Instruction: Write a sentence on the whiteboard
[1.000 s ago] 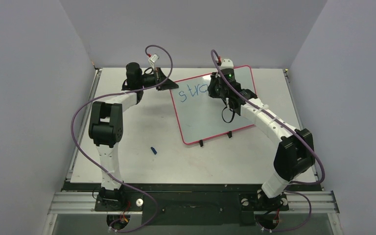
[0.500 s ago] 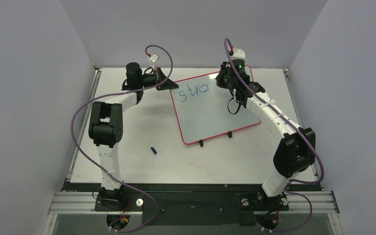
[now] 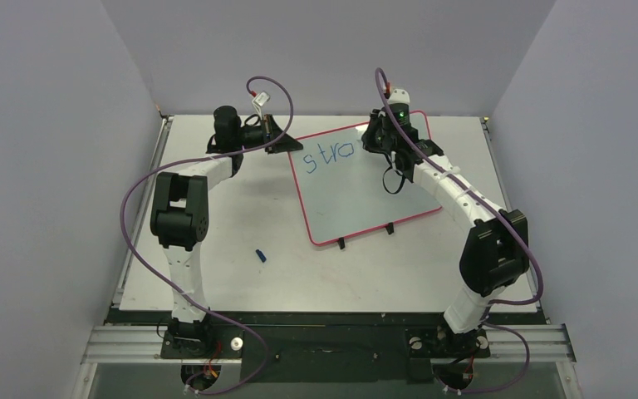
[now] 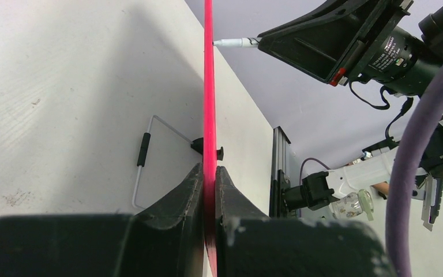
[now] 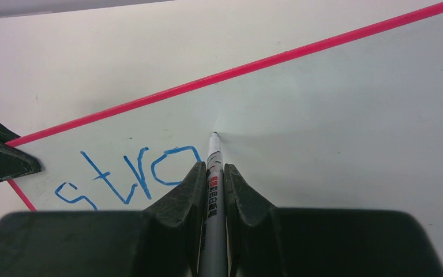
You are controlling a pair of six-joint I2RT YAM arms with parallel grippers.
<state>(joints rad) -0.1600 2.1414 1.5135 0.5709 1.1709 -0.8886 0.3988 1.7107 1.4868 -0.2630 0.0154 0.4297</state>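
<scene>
The sentence (image 5: 134, 176): "stro", marker (image 5: 214, 151) tip down.
Your left gripper (image 4: 209, 173) pinches the whiteboard (image 3: 357, 195) steady; right gripper (image 5: 213, 168) clamps the marker.

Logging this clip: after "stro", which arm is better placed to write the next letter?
Right. Right tool grips the marker, tip beside the letters on the whiteboard; left tool clamps the rim.

Bare table (image 3: 365, 278) lies open in front of the whiteboard (image 3: 357, 195), apart from 1 blue cap (image 3: 260, 255) near the left arm (image 3: 179, 212). The left gripper (image 4: 209, 176) blocks the board's far left corner, the right gripper (image 5: 213, 168) with its marker (image 5: 213, 147) the far edge; walls (image 3: 58, 166) close 3 sides.
</scene>
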